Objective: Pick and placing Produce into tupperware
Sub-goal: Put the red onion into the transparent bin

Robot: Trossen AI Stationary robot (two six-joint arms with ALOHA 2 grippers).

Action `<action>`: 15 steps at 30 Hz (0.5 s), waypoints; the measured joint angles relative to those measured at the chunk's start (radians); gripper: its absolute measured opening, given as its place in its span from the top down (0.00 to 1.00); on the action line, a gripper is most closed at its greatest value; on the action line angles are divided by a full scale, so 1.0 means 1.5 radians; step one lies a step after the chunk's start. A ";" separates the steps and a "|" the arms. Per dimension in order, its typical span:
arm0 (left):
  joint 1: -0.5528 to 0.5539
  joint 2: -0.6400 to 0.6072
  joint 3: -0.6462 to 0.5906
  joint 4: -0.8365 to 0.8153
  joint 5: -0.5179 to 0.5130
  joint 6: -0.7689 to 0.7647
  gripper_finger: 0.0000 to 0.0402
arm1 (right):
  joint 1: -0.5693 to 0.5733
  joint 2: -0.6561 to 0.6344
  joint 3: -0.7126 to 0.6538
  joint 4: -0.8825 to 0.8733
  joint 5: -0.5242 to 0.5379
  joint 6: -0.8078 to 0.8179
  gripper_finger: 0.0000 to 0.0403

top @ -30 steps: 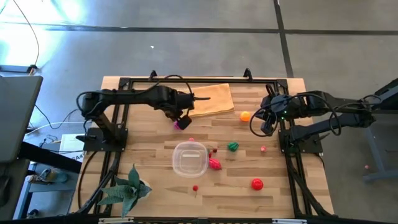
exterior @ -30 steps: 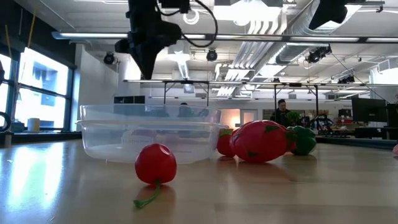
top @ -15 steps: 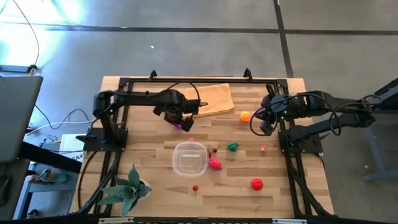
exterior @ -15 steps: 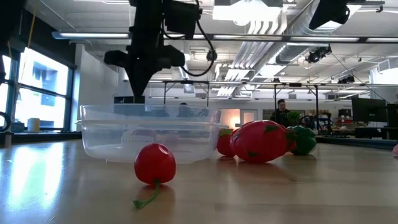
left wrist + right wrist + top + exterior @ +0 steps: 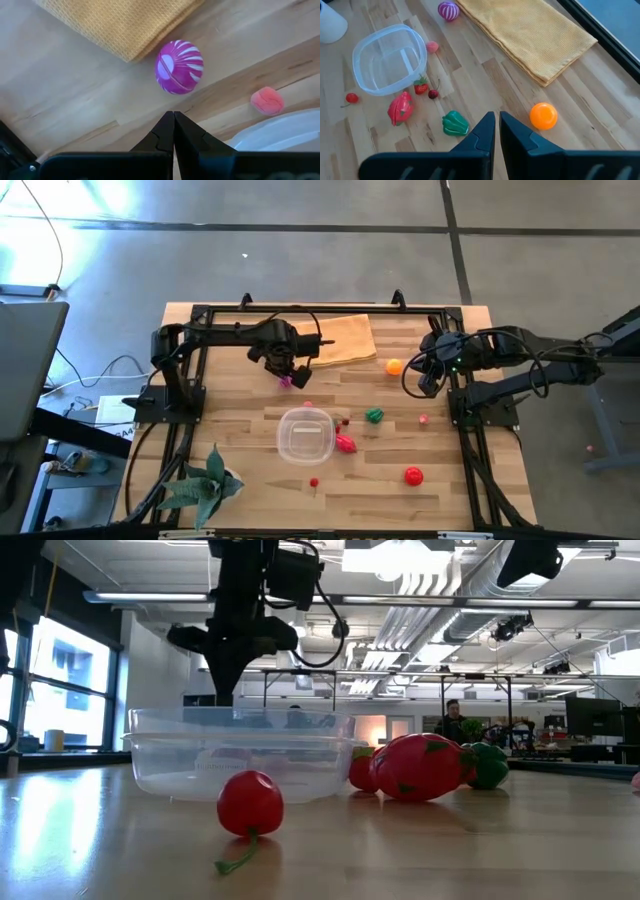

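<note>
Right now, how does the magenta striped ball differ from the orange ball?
The magenta striped ball has white stripes and lies right by the tan cloth, under the left gripper. The orange ball is plain and lies apart from the cloth, nearer the right gripper. Both are round, on the table, outside the container.

The clear square tupperware sits upright mid-table, apparently empty. A magenta striped ball lies just beside the cloth's edge on the far side, a small pink piece near the container's far rim. Right of it lie a red strawberry-like piece, a green pepper, an orange ball and a red tomato; a cherry lies nearer.
</note>
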 joint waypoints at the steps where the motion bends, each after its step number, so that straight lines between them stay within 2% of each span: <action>1: -0.003 0.000 0.000 0.000 0.003 0.000 1.00 | 0.000 0.000 0.000 0.000 0.000 0.000 0.95; 5: -0.004 0.000 0.000 -0.001 0.000 0.013 1.00 | 0.000 0.000 0.000 0.000 0.000 0.000 0.95; 11: -0.002 0.000 0.000 0.028 -0.043 0.016 1.00 | 0.000 0.000 0.000 0.000 0.000 0.000 0.95; 15: -0.003 0.000 0.000 0.037 0.001 -0.092 1.00 | 0.000 0.000 0.000 0.000 0.000 0.000 0.95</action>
